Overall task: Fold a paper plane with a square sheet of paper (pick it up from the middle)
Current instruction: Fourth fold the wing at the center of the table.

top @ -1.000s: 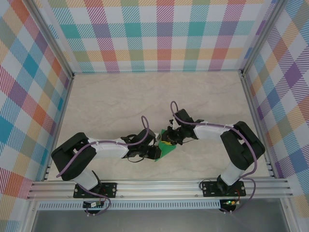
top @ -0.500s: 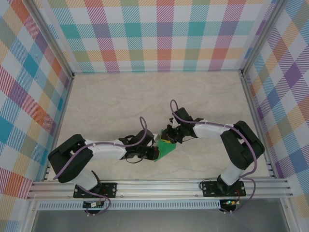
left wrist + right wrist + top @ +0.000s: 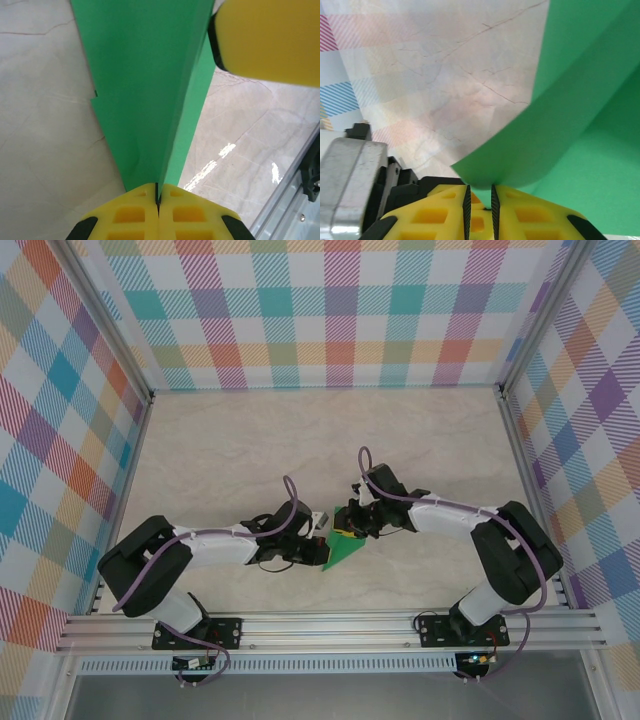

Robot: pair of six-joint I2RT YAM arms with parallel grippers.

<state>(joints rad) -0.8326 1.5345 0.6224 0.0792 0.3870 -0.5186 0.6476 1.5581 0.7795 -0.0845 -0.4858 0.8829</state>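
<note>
The square sheet of paper (image 3: pixel 342 553) is a folded, pointed green shape held low over the table between both arms. My left gripper (image 3: pixel 320 543) holds it from the left. In the left wrist view the left gripper (image 3: pixel 158 195) is shut on the narrow creased end of the paper (image 3: pixel 145 90), with one yellow finger (image 3: pixel 267 40) of the other gripper at the top right. My right gripper (image 3: pixel 347 530) meets the paper from above right. In the right wrist view the right gripper (image 3: pixel 479 197) has its jaws nearly together on a curled flap of the paper (image 3: pixel 580 120).
The marble-patterned table (image 3: pixel 250 450) stretches away behind the grippers. Plaid walls enclose it on three sides. An aluminium rail (image 3: pixel 330 625) with both arm bases runs along the near edge, close below the paper.
My left gripper has closed on the paper's crease and has stayed at about the same height. The right arm has risen slightly, and the paper has hardly moved.
</note>
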